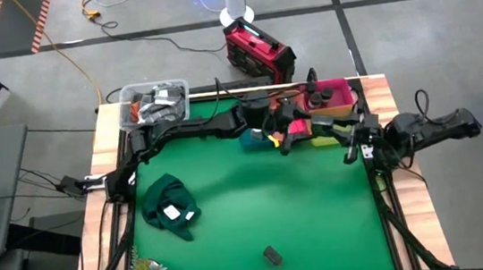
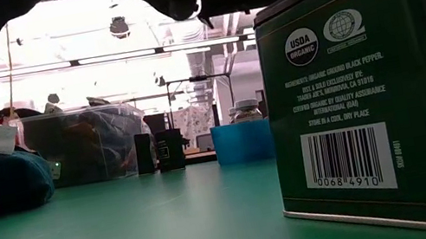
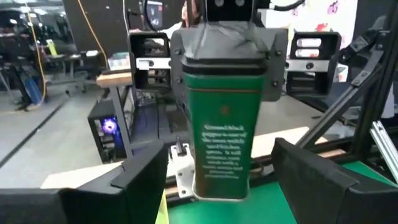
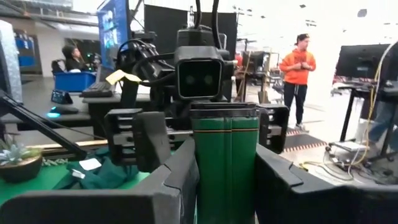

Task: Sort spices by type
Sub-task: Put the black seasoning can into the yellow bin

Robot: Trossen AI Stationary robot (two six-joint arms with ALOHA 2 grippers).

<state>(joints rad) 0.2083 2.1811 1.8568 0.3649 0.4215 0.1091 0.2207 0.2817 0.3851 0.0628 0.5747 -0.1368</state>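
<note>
A dark green rectangular tin [image 3: 222, 124] is held in the air above the bins at the table's far right. My right gripper [image 4: 225, 162] is shut on it and comes in from the right [image 1: 324, 128]. My left gripper [image 3: 221, 162] faces it from the left [image 1: 285, 135]. It is open, with a finger on either side of the tin's lower end, apart from it. A second green tin [image 2: 361, 85] stands on its base near the table's front edge [image 1: 272, 256]. My right gripper pinches the tin between its two fingers [image 3: 277, 62] at its lid end [image 3: 193, 68], on two opposite sides. The fingers come roughly level from the table's right. The tin is clear of the table, and its other end points down.
A pink bin [image 1: 332, 97] with dark jars, a blue bin [image 2: 243, 142] with a white-capped jar, and a yellow bin [image 1: 325, 141] stand under the arms. The clear tub [image 1: 155, 102] is at the far left, the green cloth [image 1: 170, 207] left of centre. People stand beyond the table.
</note>
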